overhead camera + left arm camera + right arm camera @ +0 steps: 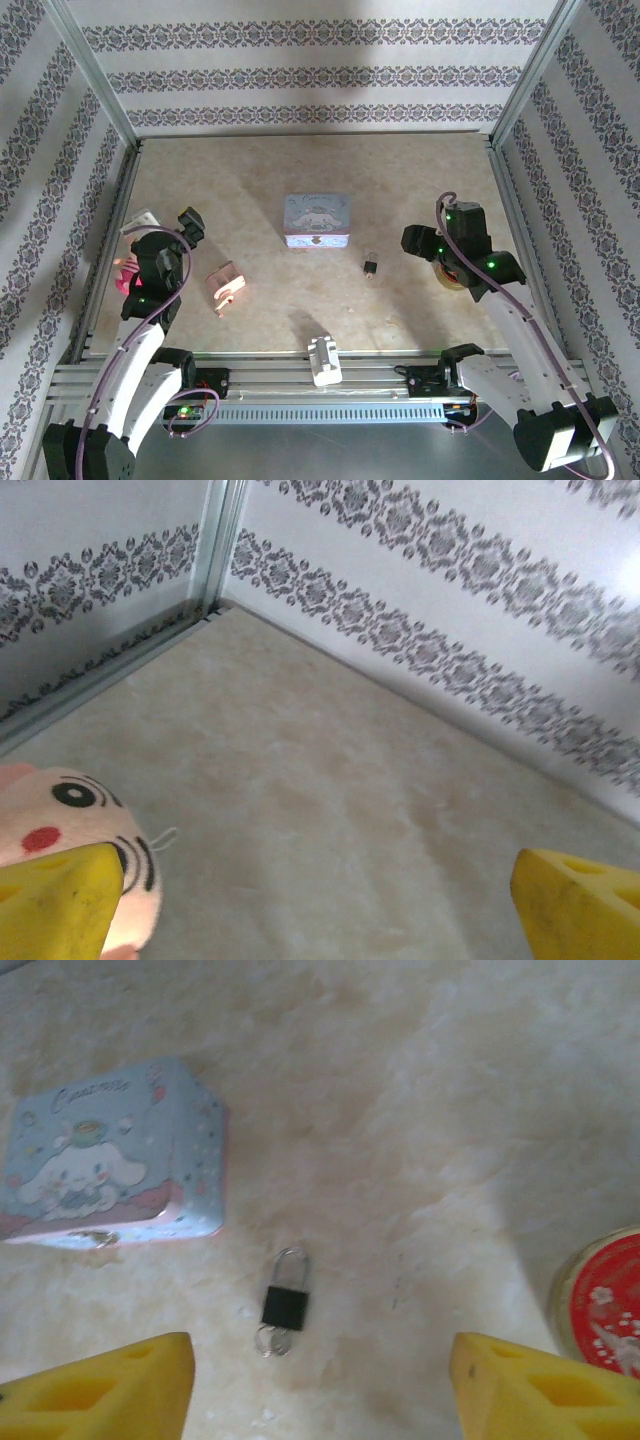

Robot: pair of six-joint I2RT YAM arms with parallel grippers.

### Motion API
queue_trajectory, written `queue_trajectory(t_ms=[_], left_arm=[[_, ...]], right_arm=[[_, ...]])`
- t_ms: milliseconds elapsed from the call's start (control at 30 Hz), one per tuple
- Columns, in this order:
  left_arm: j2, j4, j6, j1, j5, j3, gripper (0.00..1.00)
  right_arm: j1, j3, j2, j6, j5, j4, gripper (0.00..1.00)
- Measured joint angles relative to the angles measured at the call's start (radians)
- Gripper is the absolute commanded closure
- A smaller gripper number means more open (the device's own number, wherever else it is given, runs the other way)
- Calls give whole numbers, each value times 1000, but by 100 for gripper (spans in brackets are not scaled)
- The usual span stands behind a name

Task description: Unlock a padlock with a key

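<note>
The small black padlock lies flat on the beige table, its silvery shackle pointing away from my right wrist camera. A small silvery round piece, apparently the key, sits against the lock's bottom end. My right gripper hovers just right of the lock in the top view. Its yellow fingers stand wide apart and open, with nothing between them. My left gripper is far off at the table's left side, fully open and holding nothing.
A lilac tin stands just left of and beyond the padlock. A red-lidded round tin lies under the right arm. A pink clip, a white block and a pink plush toy lie left and front.
</note>
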Motion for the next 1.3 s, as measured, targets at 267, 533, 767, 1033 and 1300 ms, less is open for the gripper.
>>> queue_trajectory(t_ms=[267, 533, 767, 1033, 1300], left_arm=[[248, 27, 201, 65, 118, 70, 1], [362, 139, 320, 103, 312, 66, 1], [409, 308, 396, 105, 378, -44, 1], [515, 522, 429, 106, 431, -133, 1], [603, 711, 443, 110, 467, -182, 1]], right_arm=[[-13, -71, 6, -80, 110, 141, 2], [-13, -137, 51, -163, 209, 306, 2], [-13, -333, -9, -246, 280, 554, 2], [-19, -605, -154, -346, 374, 895, 2], [-33, -616, -132, -411, 387, 1014, 2]])
